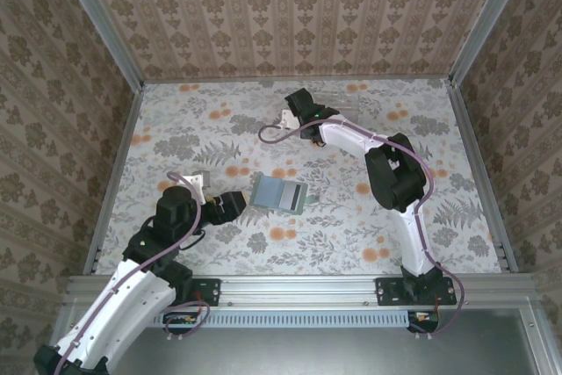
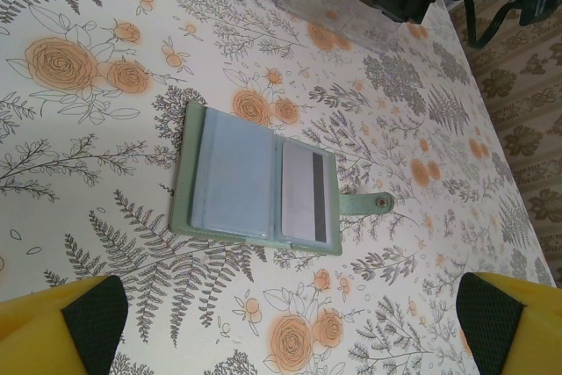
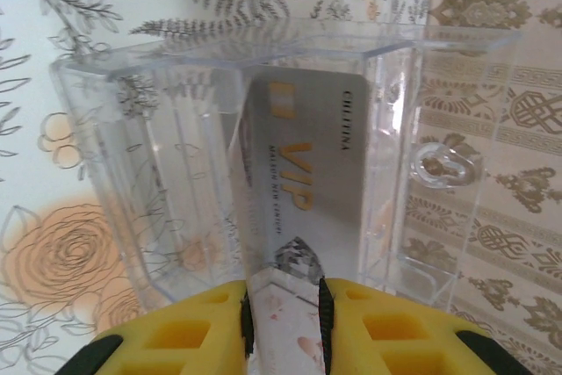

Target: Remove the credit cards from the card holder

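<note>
A clear plastic tray (image 3: 132,173) stands at the back of the floral table (image 1: 219,129); patterned wallpaper walls (image 1: 290,15) rise above; a metal rail (image 1: 307,285) crosses the bottom.

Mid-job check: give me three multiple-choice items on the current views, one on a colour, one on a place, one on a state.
1. What colour is the card holder?
A. red
B. grey-green
C. black

2. Where is the VIP card?
A. upright in the clear tray
B. in a holder pocket
C. flat on the cloth

3. How do the left gripper jaws stand?
A. shut on a card
B. shut on the holder's strap
C. wide open, empty

Answers:
1 B, its grey-green border shows in the left wrist view.
2 A, the tray's clear walls surround it.
3 C, the yellow fingers sit far apart with nothing between them.
</note>
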